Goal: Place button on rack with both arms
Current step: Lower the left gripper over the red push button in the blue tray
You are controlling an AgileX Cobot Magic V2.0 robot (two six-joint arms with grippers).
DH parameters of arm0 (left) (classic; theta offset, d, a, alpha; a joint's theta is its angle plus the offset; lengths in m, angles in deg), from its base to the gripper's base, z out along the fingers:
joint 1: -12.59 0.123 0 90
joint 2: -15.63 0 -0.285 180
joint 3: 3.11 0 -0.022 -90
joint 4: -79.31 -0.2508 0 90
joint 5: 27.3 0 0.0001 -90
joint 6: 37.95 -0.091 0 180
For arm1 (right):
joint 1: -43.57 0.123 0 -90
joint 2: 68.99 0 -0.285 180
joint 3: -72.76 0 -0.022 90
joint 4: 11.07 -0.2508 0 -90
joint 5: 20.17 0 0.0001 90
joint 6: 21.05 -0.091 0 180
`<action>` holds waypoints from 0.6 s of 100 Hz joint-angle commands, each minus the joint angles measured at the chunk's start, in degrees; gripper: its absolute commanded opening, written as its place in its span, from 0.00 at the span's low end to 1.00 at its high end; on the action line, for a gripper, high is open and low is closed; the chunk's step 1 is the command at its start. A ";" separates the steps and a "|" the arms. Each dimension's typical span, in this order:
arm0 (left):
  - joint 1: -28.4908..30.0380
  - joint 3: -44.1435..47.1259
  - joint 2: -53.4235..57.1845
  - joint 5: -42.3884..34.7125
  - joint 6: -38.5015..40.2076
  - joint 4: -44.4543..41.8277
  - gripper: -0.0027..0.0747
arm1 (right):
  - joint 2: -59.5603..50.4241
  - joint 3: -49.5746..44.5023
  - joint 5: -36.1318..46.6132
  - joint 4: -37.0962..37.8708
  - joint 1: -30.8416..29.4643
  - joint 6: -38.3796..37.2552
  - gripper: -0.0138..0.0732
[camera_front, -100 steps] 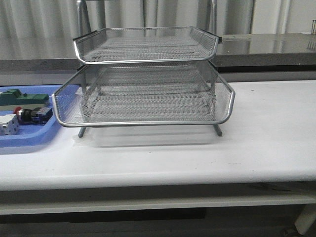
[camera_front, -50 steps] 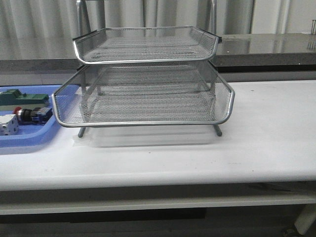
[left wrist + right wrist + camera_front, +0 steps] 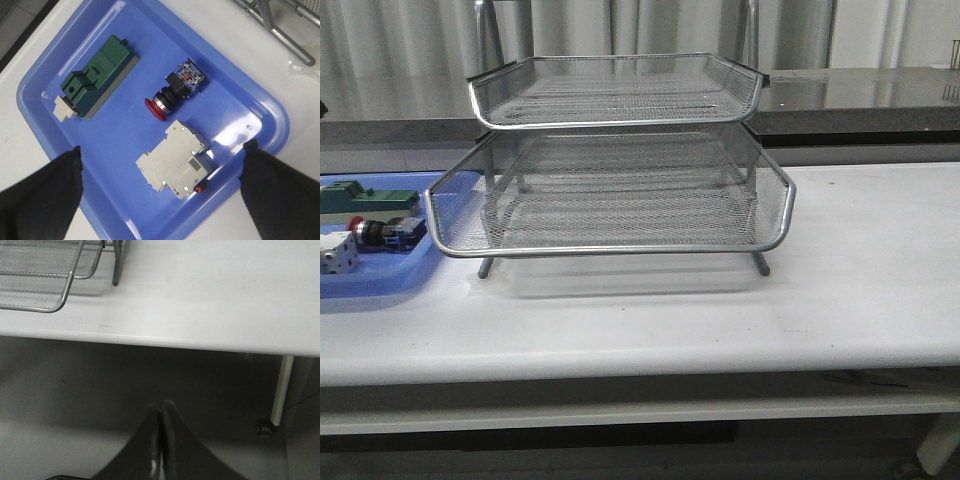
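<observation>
- On the blue tray (image 3: 240, 100), beside the rack (image 3: 620, 200), the button (image 3: 175, 90) was seen lying.
- The left gripper (image 3: 160, 175) was held wide open above the tray.
- The right gripper (image 3: 161, 440) was closed, holding nothing.

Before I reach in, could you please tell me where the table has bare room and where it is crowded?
Bare: the white table right of the rack, and the strip along its front. Crowded: the blue tray left of the rack, holding the button, green block and white part.
</observation>
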 commanded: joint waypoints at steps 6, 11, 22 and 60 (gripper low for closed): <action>-0.76 -9.15 -4.38 3.14 -1.36 0.38 0.84 | 0.32 1.90 3.25 0.48 0.04 -0.03 0.08; -1.26 -12.09 -6.73 4.95 -2.87 0.38 0.84 | 0.32 1.90 3.25 0.48 0.04 -0.03 0.08; -2.65 -17.06 -11.78 7.52 -4.28 -1.69 0.84 | 0.32 1.90 3.25 0.48 0.04 -0.03 0.08; -4.64 -28.47 -23.30 9.51 -4.87 -6.81 0.84 | 0.32 1.90 3.25 0.48 0.04 -0.03 0.08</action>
